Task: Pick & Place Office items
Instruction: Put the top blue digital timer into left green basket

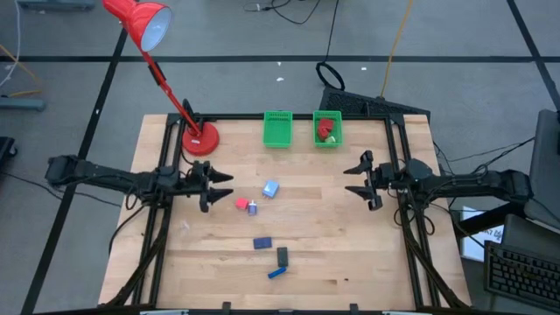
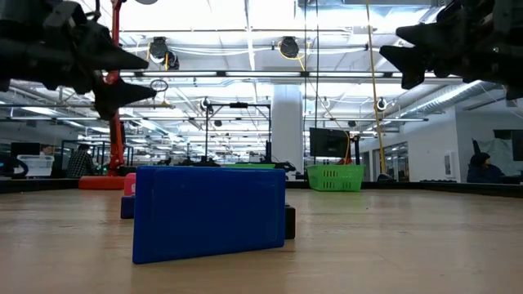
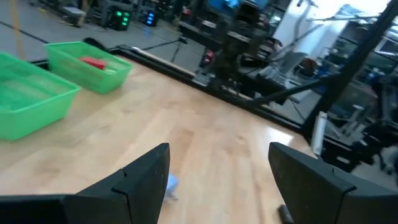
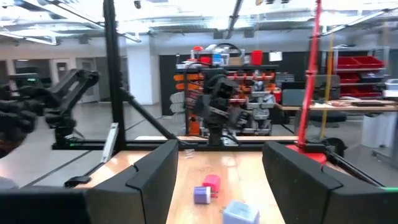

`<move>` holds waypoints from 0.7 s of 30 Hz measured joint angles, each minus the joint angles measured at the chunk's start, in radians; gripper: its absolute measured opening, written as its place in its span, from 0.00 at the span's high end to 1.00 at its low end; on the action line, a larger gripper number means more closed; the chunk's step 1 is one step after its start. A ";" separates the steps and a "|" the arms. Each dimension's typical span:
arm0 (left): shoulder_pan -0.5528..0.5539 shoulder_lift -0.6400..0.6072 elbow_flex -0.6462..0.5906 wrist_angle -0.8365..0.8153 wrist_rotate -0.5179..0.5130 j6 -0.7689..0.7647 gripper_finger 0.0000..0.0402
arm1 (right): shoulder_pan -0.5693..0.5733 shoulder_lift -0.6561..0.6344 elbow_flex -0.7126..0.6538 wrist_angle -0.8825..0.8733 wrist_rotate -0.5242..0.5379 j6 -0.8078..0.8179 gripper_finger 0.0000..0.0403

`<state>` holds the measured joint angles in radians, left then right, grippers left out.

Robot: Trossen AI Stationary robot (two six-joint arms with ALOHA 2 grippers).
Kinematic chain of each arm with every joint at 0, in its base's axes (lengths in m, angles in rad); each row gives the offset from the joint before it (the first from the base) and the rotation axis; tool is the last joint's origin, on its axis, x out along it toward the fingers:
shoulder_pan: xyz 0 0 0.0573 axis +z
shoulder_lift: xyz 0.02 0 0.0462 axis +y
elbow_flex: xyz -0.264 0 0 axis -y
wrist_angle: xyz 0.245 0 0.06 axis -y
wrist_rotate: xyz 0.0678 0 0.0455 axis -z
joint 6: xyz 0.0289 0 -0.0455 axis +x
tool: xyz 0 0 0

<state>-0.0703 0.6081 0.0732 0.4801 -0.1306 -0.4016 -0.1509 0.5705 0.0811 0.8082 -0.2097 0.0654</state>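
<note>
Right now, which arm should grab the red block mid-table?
Left, probably. The left gripper is open beside the red block; the right gripper, also open, sits farther off across the table.

- This is a robotics lab in a big open industrial hall.
- Exposed ducts (image 2: 286, 46) and strip lights run under a high ceiling.
- The wooden table (image 1: 332, 254) sits in a black frame on grey floor, cables (image 1: 398, 35) trailing off it.
- Red parts bins (image 4: 357, 62) fill shelving behind.
- A keyboard (image 1: 522, 276) sits beside the table; a monitor (image 2: 328, 142) glows farther back.
</note>
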 joint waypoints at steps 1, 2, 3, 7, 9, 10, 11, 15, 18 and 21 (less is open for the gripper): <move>-0.022 0.014 0.014 0.000 -0.007 0.004 0.32 | 0.000 0.000 0.000 0.000 0.019 0.000 0.44; -0.042 0.035 0.033 0.001 -0.016 0.010 0.32 | 0.000 0.000 0.000 0.000 0.043 -0.002 0.44; -0.062 0.061 0.053 0.001 -0.030 0.017 0.32 | 0.000 0.000 0.000 0.000 0.064 -0.003 0.44; -0.147 0.203 0.156 -0.039 -0.087 0.031 0.32 | 0.000 0.000 0.000 0.000 0.112 -0.002 0.44; -0.188 0.297 0.225 -0.075 -0.102 0.035 0.32 | 0.000 0.000 0.000 0.000 0.107 0.006 0.44; -0.207 0.345 0.260 -0.099 -0.105 0.040 0.32 | 0.000 0.000 0.000 0.000 0.105 0.017 0.44; -0.227 0.394 0.292 -0.124 -0.108 0.045 0.32 | 0.000 0.001 0.000 0.000 0.105 0.030 0.44; -0.303 0.589 0.422 -0.189 -0.107 0.059 0.32 | 0.001 0.007 0.000 -0.012 0.104 0.090 0.44; -0.355 0.730 0.506 -0.243 -0.107 0.049 0.32 | 0.002 0.010 0.000 -0.026 0.098 0.126 0.44; -0.397 0.864 0.593 -0.283 -0.107 0.008 0.32 | 0.003 0.012 0.000 -0.035 0.056 0.146 0.44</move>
<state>-0.4676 1.4720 0.6663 0.1974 -0.2375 -0.3939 -0.1482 0.5823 0.0807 0.7730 -0.1537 0.2113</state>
